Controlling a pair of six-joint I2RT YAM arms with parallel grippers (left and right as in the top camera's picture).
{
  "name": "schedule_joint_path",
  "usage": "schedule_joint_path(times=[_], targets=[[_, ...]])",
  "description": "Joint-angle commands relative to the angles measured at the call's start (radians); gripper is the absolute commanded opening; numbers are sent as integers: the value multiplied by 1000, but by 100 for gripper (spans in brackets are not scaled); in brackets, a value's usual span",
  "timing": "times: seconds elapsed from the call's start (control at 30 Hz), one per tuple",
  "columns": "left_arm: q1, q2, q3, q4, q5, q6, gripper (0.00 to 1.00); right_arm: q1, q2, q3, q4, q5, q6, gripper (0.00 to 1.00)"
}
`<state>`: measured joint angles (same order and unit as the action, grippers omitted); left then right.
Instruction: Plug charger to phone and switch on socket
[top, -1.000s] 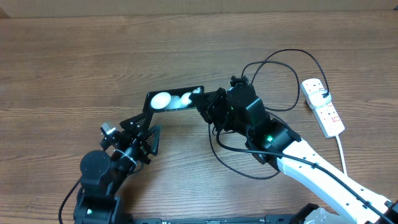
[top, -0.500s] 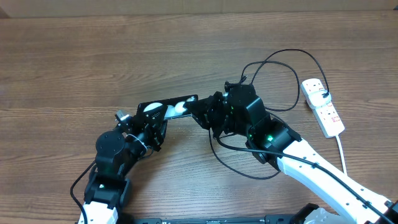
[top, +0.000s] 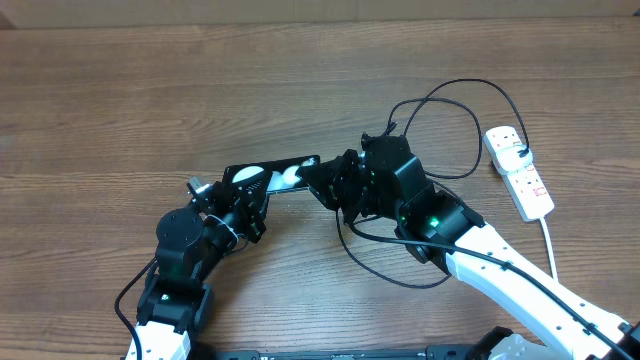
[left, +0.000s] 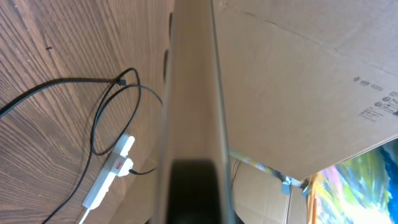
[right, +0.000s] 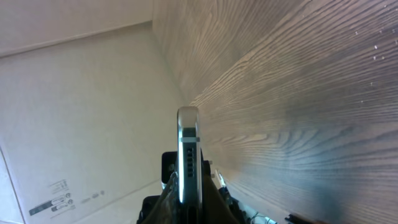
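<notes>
Wood worktop (top: 120, 90) | left jaws straddle phone (top: 275, 172) (grip unclear) | right jaws start to let go of it | steady phone before fetching charger (top: 470, 82)

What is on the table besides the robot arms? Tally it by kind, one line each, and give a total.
phone: 1
charger cable: 1
power strip: 1
Total: 3
</notes>
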<state>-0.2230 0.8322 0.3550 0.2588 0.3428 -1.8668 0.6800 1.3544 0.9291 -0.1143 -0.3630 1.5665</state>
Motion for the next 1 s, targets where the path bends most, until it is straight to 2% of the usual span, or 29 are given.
schedule_joint_path(times=[0.0, 0.13, 0.27, 0.4, 0.47, 0.57, 0.7, 0.87, 0.97], targets=[[0, 4, 1, -21, -72, 50, 4, 7, -29, 41, 5, -80, 8, 15], [0, 13, 1, -85, -128, 101, 4, 7, -28, 41, -17, -72, -3, 34], [0, 49, 1, -116, -185, 122, 4, 7, -28, 41, -53, 0, -68, 45], [0, 105, 1, -112, -168, 128, 4, 7, -28, 41, -128, 231, -285, 61], [0, 135, 1, -112, -124, 127, 4, 7, -29, 41, -166, 395, -452, 67], [5, 171, 2, -106, -30, 127, 4, 7, -28, 41, -230, 637, -641, 89], [43, 223, 11, -96, 164, 139, 4, -10, -29, 41, -294, 772, -824, 93], [110, 291, 57, -97, 418, 216, 4, -94, -29, 41, -364, 733, -835, 98], [135, 332, 104, -96, 540, 238, 4, -179, -28, 41, -370, 599, -835, 100]])
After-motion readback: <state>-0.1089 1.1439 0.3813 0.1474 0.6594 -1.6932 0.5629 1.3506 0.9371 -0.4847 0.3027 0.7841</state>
